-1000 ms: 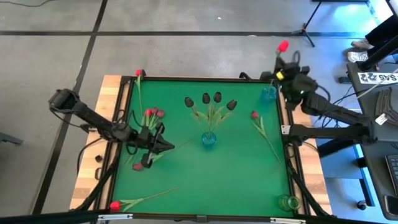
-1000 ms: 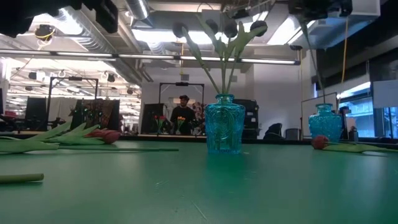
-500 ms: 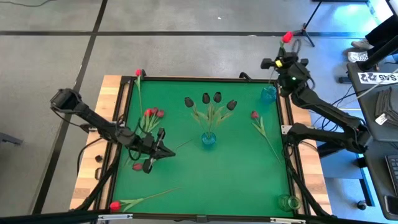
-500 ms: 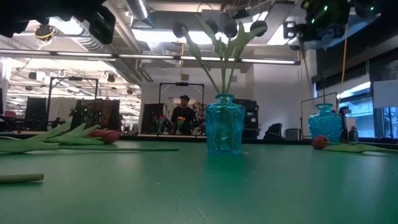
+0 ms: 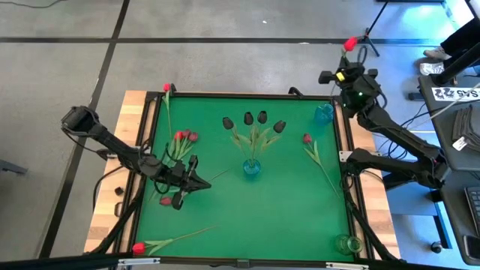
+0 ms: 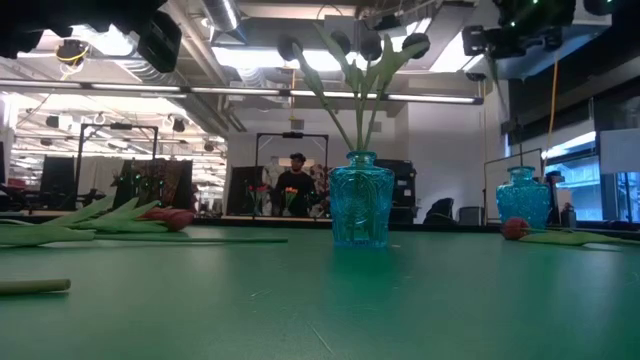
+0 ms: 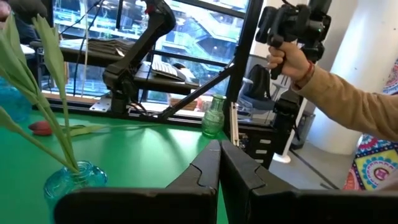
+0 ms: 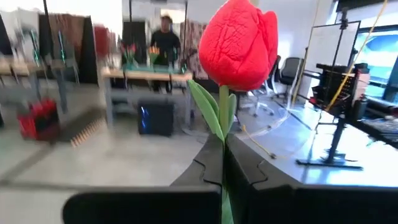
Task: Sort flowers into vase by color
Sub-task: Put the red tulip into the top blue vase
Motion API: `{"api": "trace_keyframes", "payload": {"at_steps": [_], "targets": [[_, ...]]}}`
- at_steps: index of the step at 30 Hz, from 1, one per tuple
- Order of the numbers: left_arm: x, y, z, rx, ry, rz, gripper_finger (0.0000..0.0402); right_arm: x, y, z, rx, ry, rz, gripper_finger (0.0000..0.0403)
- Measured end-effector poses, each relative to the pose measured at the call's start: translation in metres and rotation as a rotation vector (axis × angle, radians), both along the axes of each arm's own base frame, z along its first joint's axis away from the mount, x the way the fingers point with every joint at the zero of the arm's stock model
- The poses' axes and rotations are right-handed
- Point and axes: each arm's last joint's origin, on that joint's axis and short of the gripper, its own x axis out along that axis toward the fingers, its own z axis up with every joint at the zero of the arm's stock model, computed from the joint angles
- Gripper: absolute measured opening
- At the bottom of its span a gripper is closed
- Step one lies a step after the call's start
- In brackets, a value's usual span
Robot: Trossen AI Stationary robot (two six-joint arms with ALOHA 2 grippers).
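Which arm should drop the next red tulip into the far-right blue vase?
Right. Its gripper already clamps a red tulip just beyond the blue vase at the far-right corner. The left gripper is shut and empty, raised well above the mat at mid-left.

Only a few letters on a white sign at the right can be read.

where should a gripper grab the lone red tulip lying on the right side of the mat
Grip the red tulip on its thin stem, about midway, coming straight down from above. It lies flat on the green mat, head toward the far edge and stem running diagonally toward the near right, so the fingers should close across the stem, clear of the soft head and leaves.
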Motion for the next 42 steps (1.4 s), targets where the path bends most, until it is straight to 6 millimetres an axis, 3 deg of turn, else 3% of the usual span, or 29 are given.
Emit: {"api": "trace_keyframes", "payload": {"at_steps": [9, 18, 27, 32, 35, 42], "targets": [[0.000, 0.000, 0.000, -0.011, 0.002, -0.001, 0.0004, -0.004, 0.004, -0.005, 0.049, 0.034, 0.013, 0.0001], [-0.003, -0.006, 0.000, -0.050, 0.010, -0.033, 0.0008, -0.001, 0.001, -0.036, 0.057, 0.031, 0.011, 0.0011], [0.002, 0.005, -0.013, -0.154, 0.160, -0.018, 0.0071, -0.002, 0.002, -0.067, 0.219, 0.120, -0.004, 0.0093], [-0.011, 0.005, -0.053, -0.318, 0.628, 0.050, 0.0117, -0.006, 0.005, -0.079, 0.324, 0.187, -0.010, 0.0146], [-0.022, 0.006, -0.066, -0.359, 0.780, 0.165, 0.0128, -0.010, 0.009, -0.083, 0.373, 0.185, -0.008, 0.0176], [-0.022, 0.006, -0.064, -0.368, 0.780, 0.216, 0.0131, -0.023, 0.026, -0.086, 0.480, 0.082, 0.082, 0.0237]]}}
